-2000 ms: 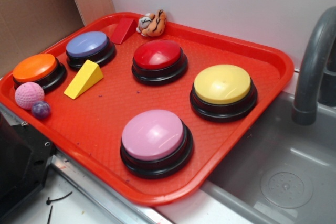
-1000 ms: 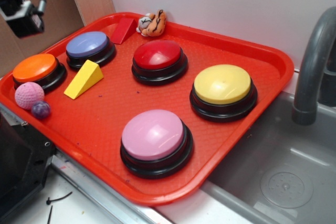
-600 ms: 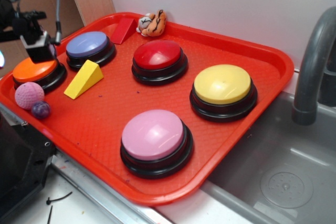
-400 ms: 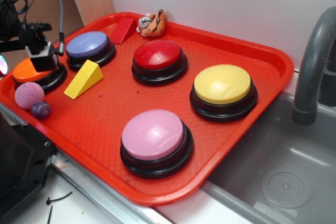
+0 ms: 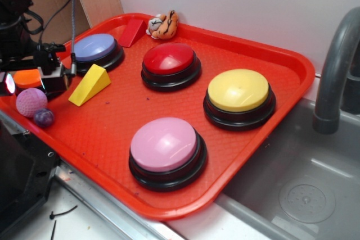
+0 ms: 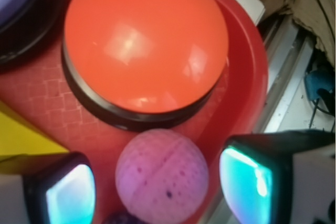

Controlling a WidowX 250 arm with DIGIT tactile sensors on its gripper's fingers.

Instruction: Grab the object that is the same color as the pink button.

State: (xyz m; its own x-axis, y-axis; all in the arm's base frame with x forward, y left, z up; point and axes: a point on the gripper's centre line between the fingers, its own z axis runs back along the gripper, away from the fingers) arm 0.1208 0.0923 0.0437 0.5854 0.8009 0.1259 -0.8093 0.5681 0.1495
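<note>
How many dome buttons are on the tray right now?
5. Pink button front centre, yellow at right, red mid-back, blue-lilac back left, and orange at far left, partly hidden behind the arm. None other seems hidden.

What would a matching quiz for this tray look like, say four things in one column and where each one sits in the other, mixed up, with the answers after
Things:
1. pink ball
2. yellow wedge
3. tiger toy
4. pink button

Places:
A. at the tray's far rim, by the white wall
B. nearest the tray's front edge, alone
C. between the blue-lilac button and the tray's middle
D. at the tray's left edge, beside the purple marble, between the open fingers in the wrist view

Pairs: 1-D, 2-C, 3-A, 4-B
</note>
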